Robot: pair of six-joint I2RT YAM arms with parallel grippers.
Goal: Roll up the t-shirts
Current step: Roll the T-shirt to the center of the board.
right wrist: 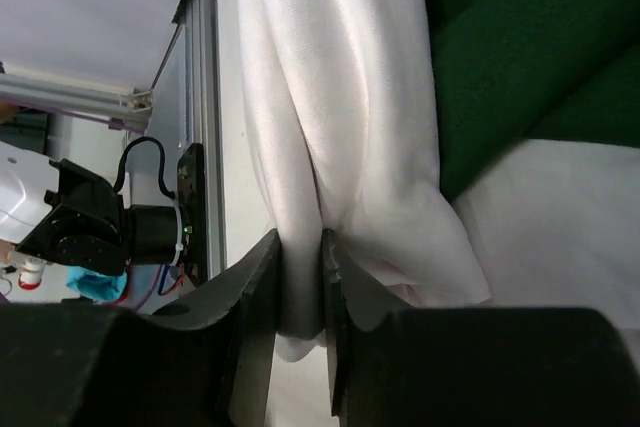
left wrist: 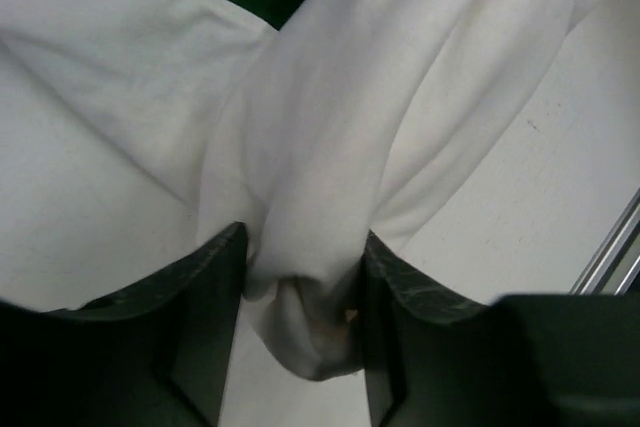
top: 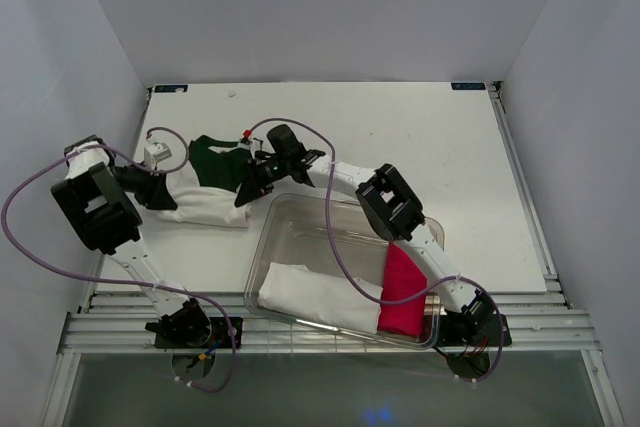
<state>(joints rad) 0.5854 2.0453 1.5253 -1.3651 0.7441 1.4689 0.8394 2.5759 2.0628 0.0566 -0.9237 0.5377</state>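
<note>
Tabletop (top: 400,127), white and flat, is spread beneath both pairs of fingers. A clear plastic bin (top: 290,209) is set just on the near side of the right gripper (right wrist: 300,242), toward the arm bases. A folded white cloth (top: 315,297) and a bright pink rolled cloth (top: 403,292) are laid inside it, well apart from either pair of fingers.

The white t-shirt (top: 205,209) is stretched as a bunched band between the two grippers. One end is met by the left gripper (left wrist: 303,237) and the other end by the right gripper. The dark green t-shirt (top: 215,162) is seen touching the white one, beyond the fingers on the far side. Only white cloth is found between either pair of fingers.

A thick fold of the white t-shirt is lodged between the left fingers, which are set fairly wide apart. Both inner faces are touched by the cloth, but it cannot be told whether the fold is squeezed or merely resting there. The right fingers are drawn nearly together, and a thin fold of the white t-shirt is pinched firmly between them, with loose cloth bulging just past the fingertips.
</note>
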